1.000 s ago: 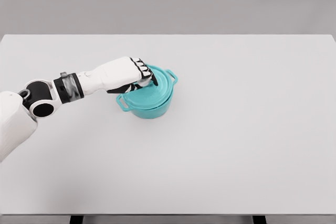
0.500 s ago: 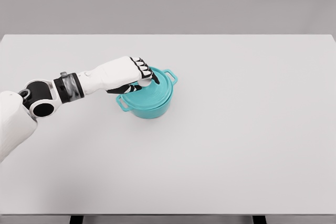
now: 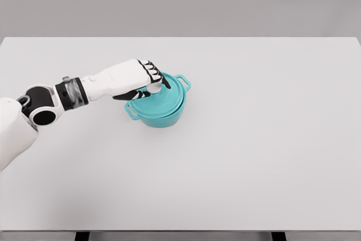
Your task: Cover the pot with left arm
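Note:
A teal pot [image 3: 162, 119] with two side handles stands left of the table's middle. Its teal lid [image 3: 170, 97] lies level on the rim and covers the opening. My left hand [image 3: 151, 80] reaches in from the left and sits over the lid's top. Its fingers curl around the small pale knob [image 3: 154, 88], which peeks out beneath them. The hand hides the lid's far-left part. My right arm does not show.
The white table [image 3: 259, 139] stretches wide around the pot, with its far edge against a grey wall. My left forearm [image 3: 73, 93] lies low over the table's left side.
The lid has settled from a slight tilt to level on the pot. My left forearm and elbow have shifted slightly up and left, while the hand stays at the knob.

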Controlling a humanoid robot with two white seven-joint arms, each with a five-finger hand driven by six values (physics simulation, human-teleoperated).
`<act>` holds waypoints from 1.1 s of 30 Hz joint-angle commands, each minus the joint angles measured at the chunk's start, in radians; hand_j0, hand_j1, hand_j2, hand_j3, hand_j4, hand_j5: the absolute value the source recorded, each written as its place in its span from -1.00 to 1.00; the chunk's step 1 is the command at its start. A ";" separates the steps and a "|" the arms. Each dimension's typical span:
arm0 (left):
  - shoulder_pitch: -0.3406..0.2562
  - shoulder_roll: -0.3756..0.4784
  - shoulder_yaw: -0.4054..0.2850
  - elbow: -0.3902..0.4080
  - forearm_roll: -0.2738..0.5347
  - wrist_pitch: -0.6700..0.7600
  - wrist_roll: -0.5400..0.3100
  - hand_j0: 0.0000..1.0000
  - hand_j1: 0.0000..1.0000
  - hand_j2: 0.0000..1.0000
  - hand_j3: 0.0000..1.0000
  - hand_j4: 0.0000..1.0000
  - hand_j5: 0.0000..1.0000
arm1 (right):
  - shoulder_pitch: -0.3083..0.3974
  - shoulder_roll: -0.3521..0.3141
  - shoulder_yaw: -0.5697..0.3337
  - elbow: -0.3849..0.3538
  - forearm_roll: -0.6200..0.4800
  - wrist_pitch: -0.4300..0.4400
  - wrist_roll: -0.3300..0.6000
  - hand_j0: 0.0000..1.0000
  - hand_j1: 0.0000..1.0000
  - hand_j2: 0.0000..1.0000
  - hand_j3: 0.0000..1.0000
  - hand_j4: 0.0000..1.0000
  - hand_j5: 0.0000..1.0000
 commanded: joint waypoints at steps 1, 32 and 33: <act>0.000 0.001 0.001 -0.004 0.007 0.001 0.001 0.38 0.38 0.38 0.38 0.38 0.38 | 0.000 0.000 0.000 0.000 0.000 0.000 0.000 1.00 1.00 1.00 1.00 1.00 1.00; -0.006 0.056 0.011 -0.033 0.018 0.001 0.001 0.39 0.39 0.39 0.39 0.39 0.39 | 0.000 0.000 0.000 0.000 0.000 0.000 0.000 1.00 1.00 1.00 1.00 1.00 1.00; -0.006 0.071 0.012 -0.046 0.019 0.001 0.001 0.40 0.40 0.40 0.40 0.40 0.40 | 0.000 0.000 0.000 0.000 0.000 0.000 0.000 1.00 1.00 1.00 1.00 1.00 1.00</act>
